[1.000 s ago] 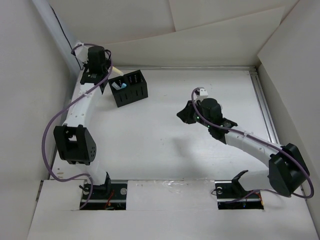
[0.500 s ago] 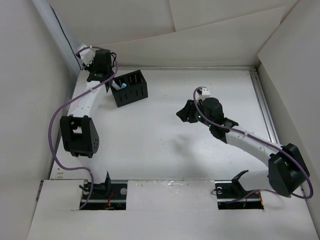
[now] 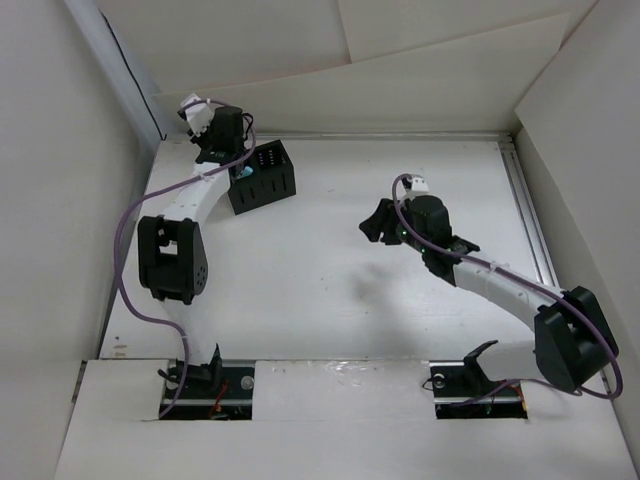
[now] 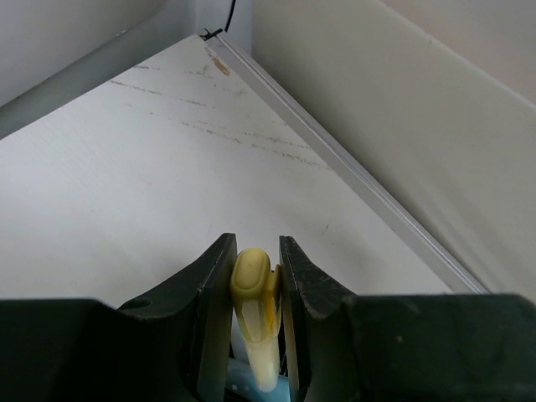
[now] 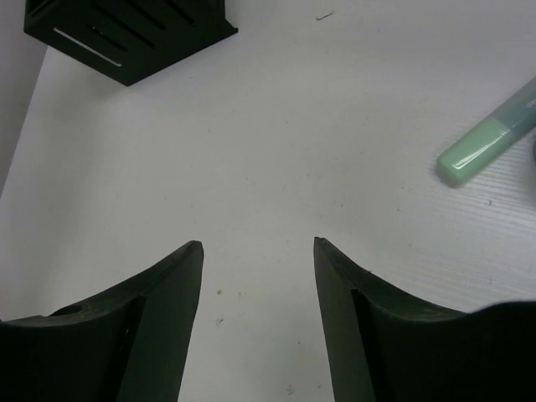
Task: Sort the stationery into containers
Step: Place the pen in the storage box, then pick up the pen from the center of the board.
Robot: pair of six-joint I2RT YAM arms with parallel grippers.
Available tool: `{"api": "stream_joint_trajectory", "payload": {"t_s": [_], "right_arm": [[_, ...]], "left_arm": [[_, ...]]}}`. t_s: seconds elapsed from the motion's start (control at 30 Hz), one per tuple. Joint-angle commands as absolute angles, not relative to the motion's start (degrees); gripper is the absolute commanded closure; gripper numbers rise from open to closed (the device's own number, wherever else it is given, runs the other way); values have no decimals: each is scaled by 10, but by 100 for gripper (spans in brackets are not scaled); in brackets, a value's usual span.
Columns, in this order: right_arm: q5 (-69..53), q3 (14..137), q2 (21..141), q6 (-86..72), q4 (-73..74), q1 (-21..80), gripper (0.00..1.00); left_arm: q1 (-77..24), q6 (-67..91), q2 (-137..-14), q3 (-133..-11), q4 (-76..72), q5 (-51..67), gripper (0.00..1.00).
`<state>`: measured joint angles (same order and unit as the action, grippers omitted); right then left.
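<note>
Sat pinched lengthwise, low in the middle of the left wrist view: yellow stick, clamped between the fingers of the left claw, rounded cap poking just past the fingertips. Looked light, stiff and smooth-skinned. Judged likely to slide if squeezed at the rounded cap, so better gripped across the straight barrel, as here.

Lay loose on the table at the right edge of the right wrist view: green stick, much the same sort, probably easiest taken across its middle. Hung released and empty over bare table, well apart from that stick: right claw.

Stood at the upper left of the top view, right by the left claw: black box, two compartments. Showed a pale blue piece in the left one. Could not tell what the right one held.
</note>
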<state>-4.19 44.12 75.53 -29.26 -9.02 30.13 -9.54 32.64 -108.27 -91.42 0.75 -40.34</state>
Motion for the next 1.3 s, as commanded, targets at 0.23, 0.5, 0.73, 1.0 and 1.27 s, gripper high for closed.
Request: {"api": "stream_joint_trajectory", "payload": {"t_s": [0.23,0.5,0.73,1.0,1.27], "right_arm": [[105,461,822,-330,-83,278,25],[188,506,913,-345,-57,278,23],[241,577,987,-351,-24,278,23],[260,640,1067,-357,10,272,27],[260,670,1093,-362,41,272,48]], "left_arm": [[-118,309,-1083,-877,-43,-453,90],[-118,321,-1050,-846,-48,-446,68],[-118,342,-986,-827,-54,-410,53],[-118,385,-904,-798,-59,-347,52],[-130,471,-793,-647,-135,-249,53]]}}
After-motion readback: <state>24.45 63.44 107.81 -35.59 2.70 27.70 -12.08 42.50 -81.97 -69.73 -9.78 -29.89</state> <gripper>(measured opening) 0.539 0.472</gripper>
